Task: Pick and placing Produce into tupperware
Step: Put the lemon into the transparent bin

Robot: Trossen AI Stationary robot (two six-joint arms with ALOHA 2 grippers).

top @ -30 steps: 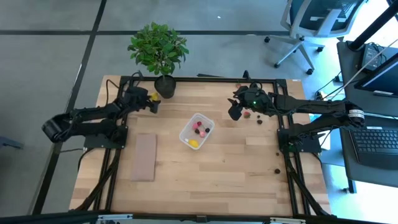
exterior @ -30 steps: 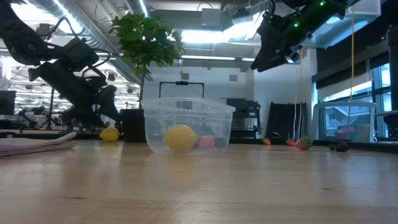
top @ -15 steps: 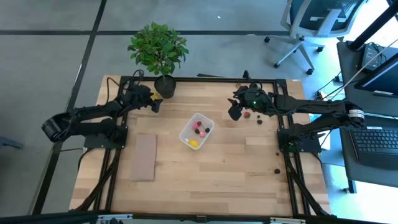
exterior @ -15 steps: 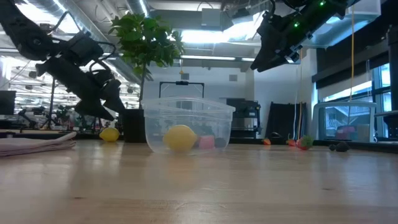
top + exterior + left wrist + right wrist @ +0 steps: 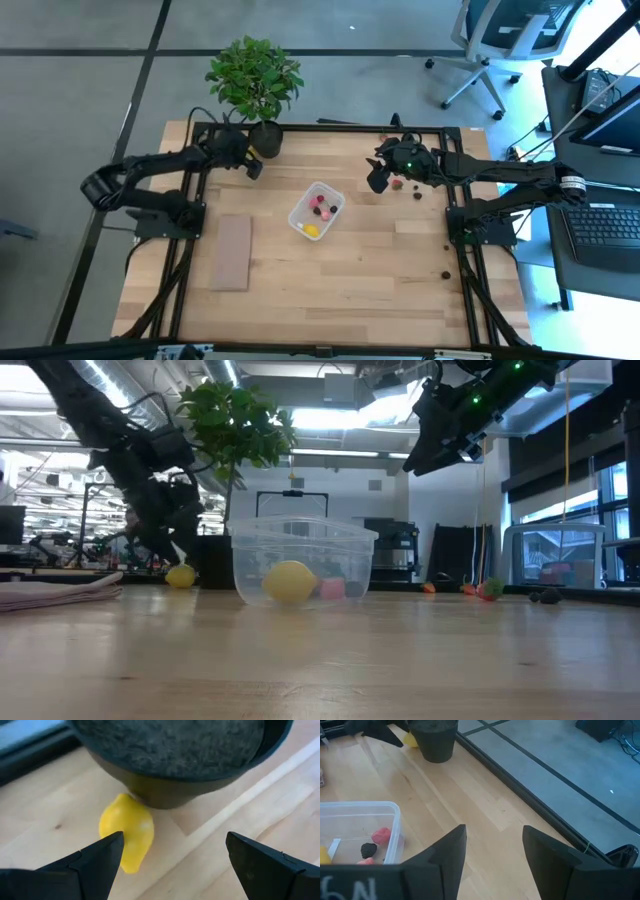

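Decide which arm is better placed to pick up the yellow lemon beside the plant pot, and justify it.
Probably the left: its open claw hangs right at the lemon by the plant pot. The right claw waits beyond the tupperware, far from it.

Bright overhead light, perhaps window glare, blurred close-ups.

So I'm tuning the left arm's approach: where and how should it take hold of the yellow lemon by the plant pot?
Grip the lemon across its narrow middle, coming from above on the side away from the plant pot. It lies on the table touching the pot's base, so that side is blocked. The open left gripper already hangs above it.
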